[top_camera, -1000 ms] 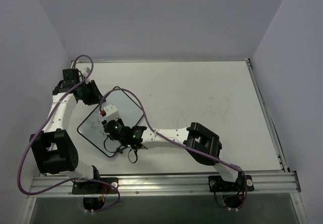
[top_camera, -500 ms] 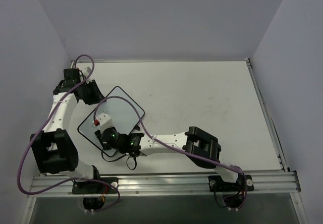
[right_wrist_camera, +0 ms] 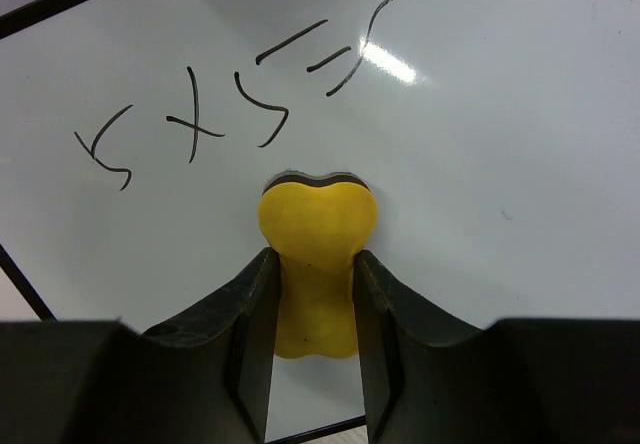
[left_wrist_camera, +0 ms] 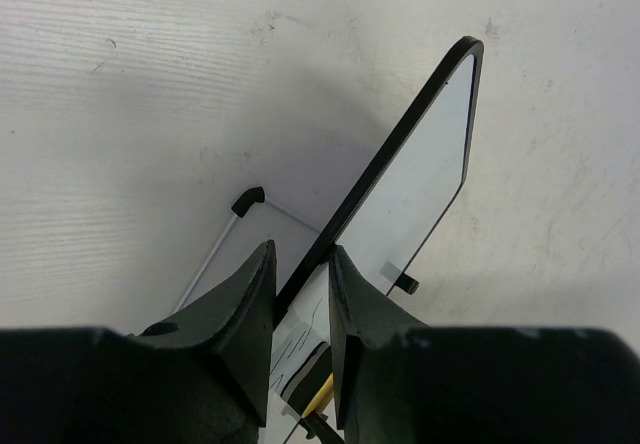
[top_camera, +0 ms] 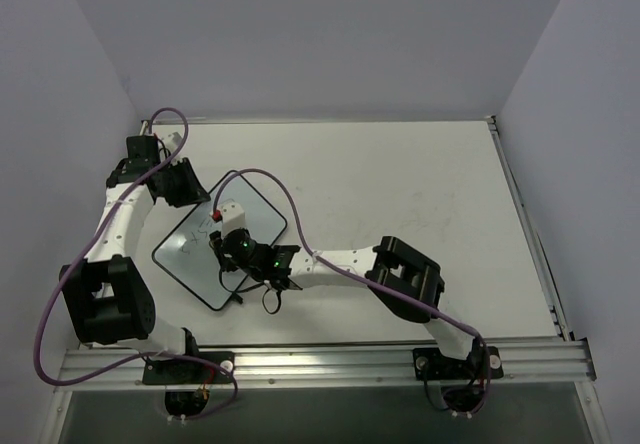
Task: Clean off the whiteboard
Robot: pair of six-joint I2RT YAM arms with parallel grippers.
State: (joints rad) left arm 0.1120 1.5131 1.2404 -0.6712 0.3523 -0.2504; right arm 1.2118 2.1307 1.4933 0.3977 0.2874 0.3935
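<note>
Pinching the yellow eraser (right_wrist_camera: 318, 219) between closed fingers, the right gripper (right_wrist_camera: 315, 269) presses it onto the whiteboard (right_wrist_camera: 480, 164) just short of the handwriting (right_wrist_camera: 230, 104), having slid from the board's near-left part toward its far-right side within the last half second. The left gripper (left_wrist_camera: 300, 289) stays clamped on the board's far-left edge, at the left of the table (top_camera: 400, 184). From above, the right wrist hides the eraser and fingertips, and the writing is too small to read.

You see the whiteboard (right_wrist_camera: 480, 194) white and glossy, with a thin black frame and black handwriting (right_wrist_camera: 265, 99). The block (right_wrist_camera: 316, 264) is yellow with a black strip along its tip. The cable (top_camera: 262, 172) is purple, the table (top_camera: 400, 184) off-white.
</note>
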